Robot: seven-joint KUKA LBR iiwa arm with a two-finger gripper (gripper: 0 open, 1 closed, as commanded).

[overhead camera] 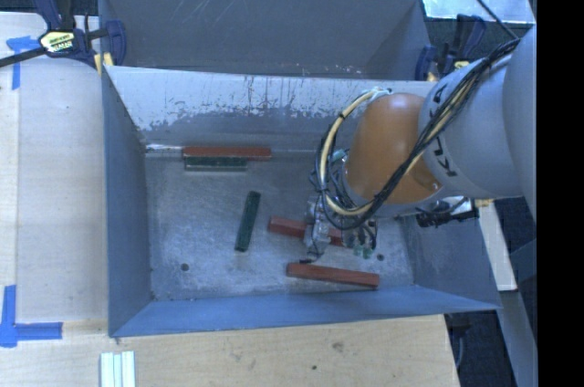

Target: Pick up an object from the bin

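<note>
Grey bin (123, 193): red bars (333, 275), green stick (247, 221).

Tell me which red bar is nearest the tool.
The short red bar poking out from under the tool. The longer red bar lies apart by the front wall; the third bar lies along the back wall.

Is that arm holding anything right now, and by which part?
Cannot be told. The gripper sits over a short red stick, but a hold isn't visible.
</note>
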